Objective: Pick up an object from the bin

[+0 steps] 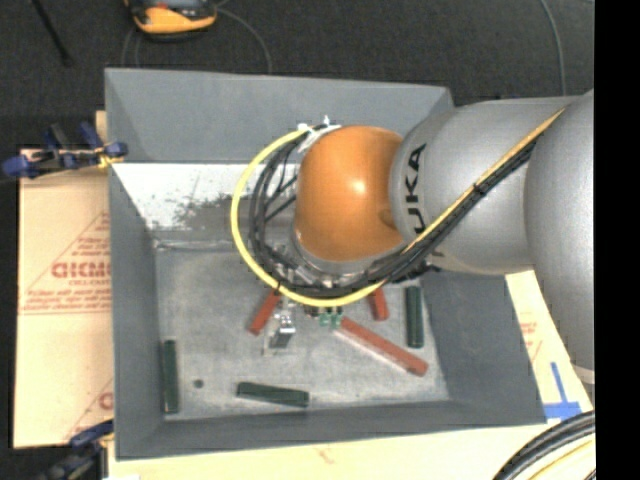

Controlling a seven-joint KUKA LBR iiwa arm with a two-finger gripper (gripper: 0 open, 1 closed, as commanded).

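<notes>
Grey metal walls slope down around me to the flat, scuffed floor of the bin (280, 108), and my arm reaches in from the right. My orange cover (345, 193) and a loop of black and yellow cables (262, 218) hang over the middle of that floor. My gripper (283, 332) is low near the floor's centre, poking out below the cover. From this angle I cannot tell how wide my jaws stand, or whether anything is caught between them.

The nearest thing is a short red-brown stick (263, 314), lying tilted just to the left of my tip. I cannot tell if I am touching it. To the right, a long red-brown stick (382, 349) runs diagonally down toward the front right corner. A small red-brown piece (379, 306) lies just above it, partly under my cables. Beside that, a dark green stick (413, 316) lies pointing toward the back wall. A second dark green stick (272, 395) lies flat near the front wall, well apart from me. A third dark green stick (169, 376) lies along the left wall.
</notes>
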